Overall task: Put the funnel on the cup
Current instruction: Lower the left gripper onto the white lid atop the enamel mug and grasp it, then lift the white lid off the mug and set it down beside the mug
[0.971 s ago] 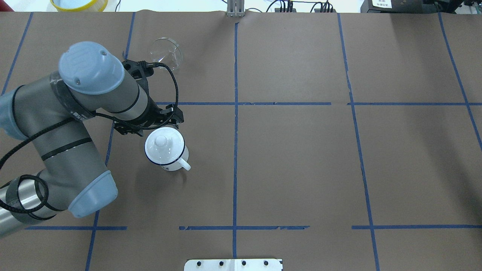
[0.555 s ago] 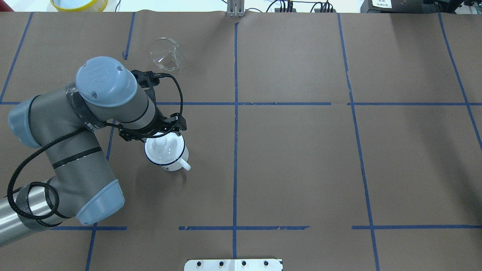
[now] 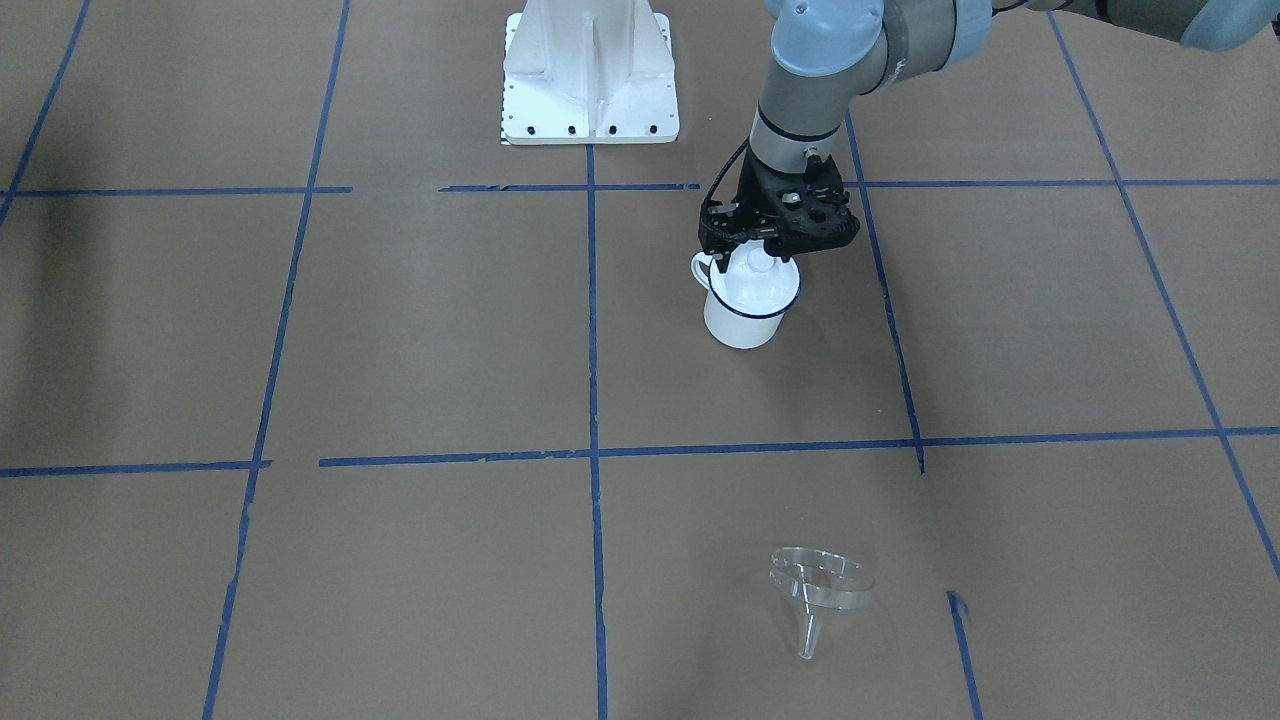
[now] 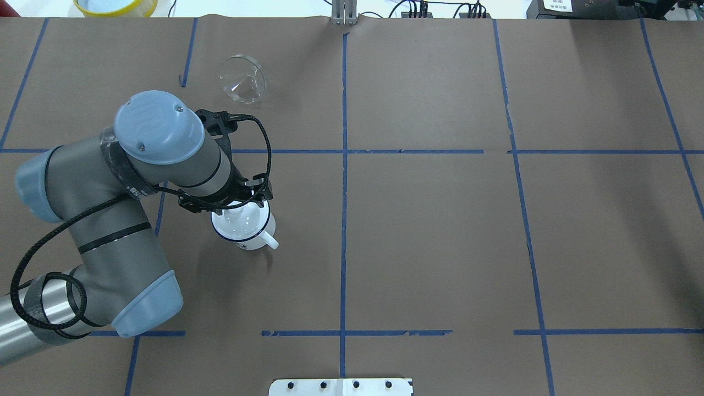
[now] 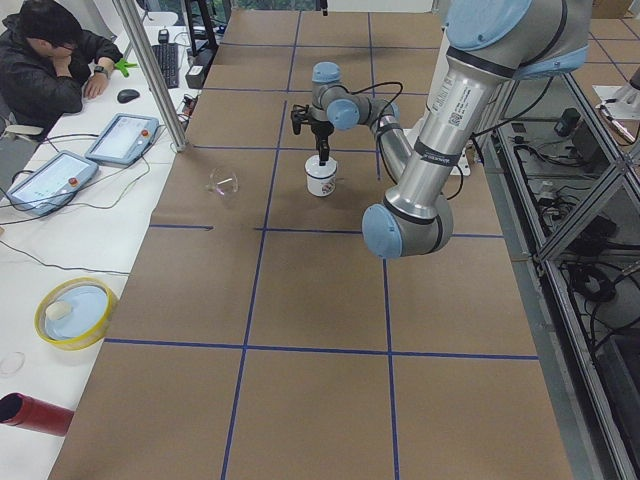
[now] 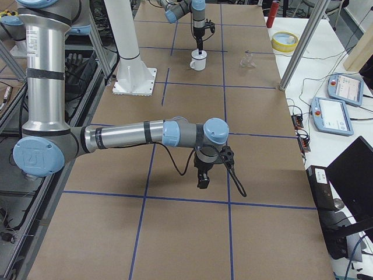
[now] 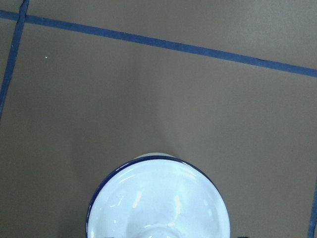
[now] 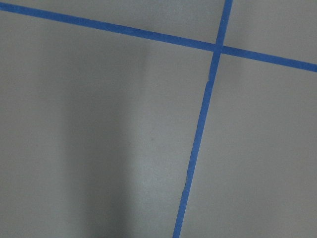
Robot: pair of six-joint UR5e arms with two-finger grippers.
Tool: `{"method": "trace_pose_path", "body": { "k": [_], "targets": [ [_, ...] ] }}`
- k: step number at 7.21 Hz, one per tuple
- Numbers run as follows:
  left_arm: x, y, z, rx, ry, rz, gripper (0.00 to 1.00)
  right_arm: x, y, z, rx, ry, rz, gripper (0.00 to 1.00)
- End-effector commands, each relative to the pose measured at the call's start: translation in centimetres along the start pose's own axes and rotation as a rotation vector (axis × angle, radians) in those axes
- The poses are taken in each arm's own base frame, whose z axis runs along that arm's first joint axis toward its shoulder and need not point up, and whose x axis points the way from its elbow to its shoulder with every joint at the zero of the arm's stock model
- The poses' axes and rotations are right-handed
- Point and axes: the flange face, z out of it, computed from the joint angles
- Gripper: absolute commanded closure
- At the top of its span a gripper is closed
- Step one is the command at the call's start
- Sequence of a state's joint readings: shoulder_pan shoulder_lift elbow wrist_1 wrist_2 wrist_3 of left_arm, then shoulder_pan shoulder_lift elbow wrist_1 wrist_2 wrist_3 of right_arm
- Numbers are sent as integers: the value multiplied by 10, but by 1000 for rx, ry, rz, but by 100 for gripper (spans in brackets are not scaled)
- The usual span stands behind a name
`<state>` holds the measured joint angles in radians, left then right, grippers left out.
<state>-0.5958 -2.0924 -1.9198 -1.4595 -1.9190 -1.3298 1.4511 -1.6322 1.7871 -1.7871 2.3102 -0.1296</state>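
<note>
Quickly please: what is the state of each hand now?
Left hand: at the white lid on the cup; mostly open and closing.
Right hand: empty, held still over the table; seen only from the side, open or closed cannot be told.

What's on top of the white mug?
A white knobbed lid covers the mug; the left gripper hangs right over it. The mug's inside is hidden.
</note>
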Motion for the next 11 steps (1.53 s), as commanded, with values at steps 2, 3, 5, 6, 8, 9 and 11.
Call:
{"method": "trace_pose_path", "body": {
  "k": [2, 3, 5, 6, 8, 9, 11],
  "targets": [
    [-4, 8, -18, -5, -23, -5, 100, 0, 0, 0, 0, 0, -1, 0],
    [-5, 12, -33, -2, -21, -2, 100, 0, 0, 0, 0, 0, -1, 0],
    [-16, 11, -80, 31, 13, 16, 100, 0, 0, 0, 0, 0, -1, 0],
    [-39, 8, -113, 72, 50, 88, 100, 0, 0, 0, 0, 0, -1, 0],
    [-128, 31, -101, 57, 11, 166, 100, 0, 0, 0, 0, 0, -1, 0],
    [-148, 29, -83, 66, 33, 168, 100, 0, 0, 0, 0, 0, -1, 0],
    [-155, 16, -9, 45, 28, 116, 100, 0, 0, 0, 0, 0, 1, 0]
  ]
}}
